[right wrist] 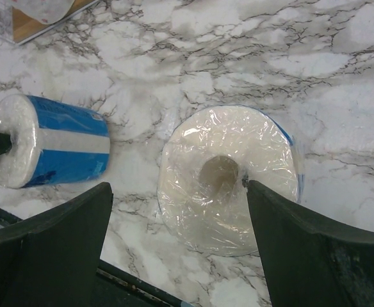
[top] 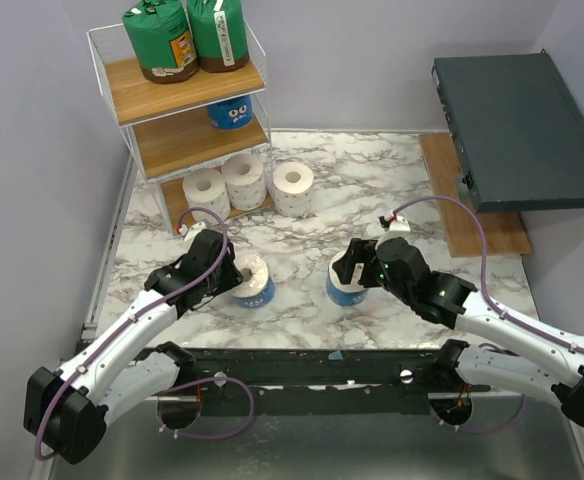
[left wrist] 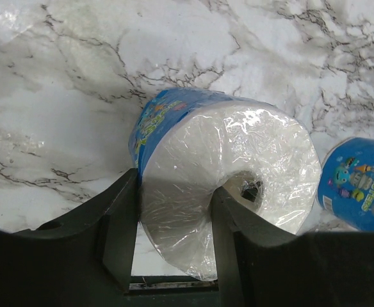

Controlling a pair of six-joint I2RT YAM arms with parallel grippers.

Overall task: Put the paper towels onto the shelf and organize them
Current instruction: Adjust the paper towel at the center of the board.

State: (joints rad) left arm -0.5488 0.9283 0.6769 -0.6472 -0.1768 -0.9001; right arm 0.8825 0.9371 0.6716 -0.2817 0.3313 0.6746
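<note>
Left gripper [left wrist: 174,201]: clamped on the wall of a blue-wrapped roll [left wrist: 238,166]. One finger [left wrist: 120,224] lies flat against the outer wrap and the other sits down in the cardboard core. The roll's white end face is turned up toward the wrist. In the right wrist view the roll looks tipped toward the left arm. It rests on the desk [top: 372,190].

Right gripper [right wrist: 177,187]: fingers spread wide, gripping nothing, poised over a second blue-wrapped roll [right wrist: 228,173]. This roll stands upright on the desk with its core facing up. It lies between the two fingers, closer to the right-hand one, whose tip overlaps the roll's top near the core. The other finger is clear of it.

The two blue rolls are near each other but apart, toward the near edge of the desk between the arms.

Farther out, at the back left, stands the shelf [top: 192,95].
- Top board: two green-wrapped rolls [top: 162,40], side by side.
- Middle board: one blue-printed roll [top: 232,112].
- Bottom board: two white rolls [top: 206,190], side by side.

A third white roll [top: 293,188] stands on the desk just beside the shelf's right edge.

Dark grey box [top: 522,120] sits at the back right, well apart from both grippers.
</note>
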